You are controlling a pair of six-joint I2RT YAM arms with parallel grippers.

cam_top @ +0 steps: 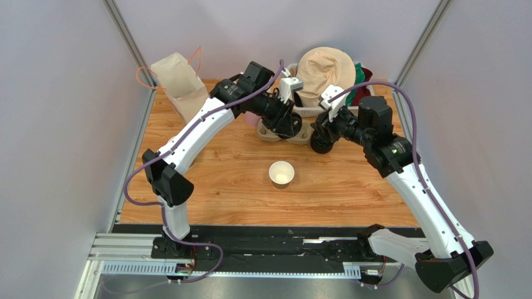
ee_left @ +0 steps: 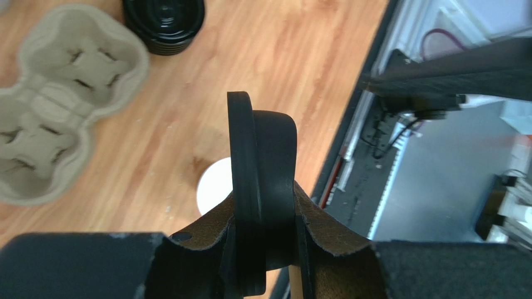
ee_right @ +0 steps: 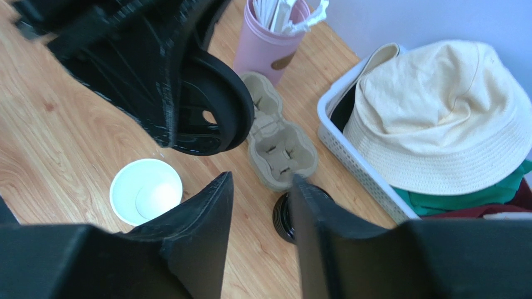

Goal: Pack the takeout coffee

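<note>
The brown paper coffee cup [cam_top: 281, 174] stands lidless and upright mid-table, its white inside showing [ee_right: 146, 190] [ee_left: 212, 187]. A round black lid [ee_left: 262, 143] is held on edge in my left gripper [ee_left: 263, 212], which is shut on it above the table behind the cup; the right wrist view also shows this lid [ee_right: 218, 99]. My right gripper [ee_right: 261, 180] hovers with its jaws apart and nothing between them, above bare wood between the cup and a stack of black lids [ee_right: 282, 218]. From above, the left gripper [cam_top: 290, 124] and right gripper [cam_top: 321, 140] are close together.
A pulp cup carrier [cam_top: 275, 132] [ee_left: 56, 99] [ee_right: 275, 143] lies behind the cup, next to the lid stack [ee_left: 163, 25]. A pink tumbler of stirrers [ee_right: 271, 37], a white basket [ee_right: 349, 149] holding a cream hat [cam_top: 325, 71], and a paper bag [cam_top: 181, 84] line the back.
</note>
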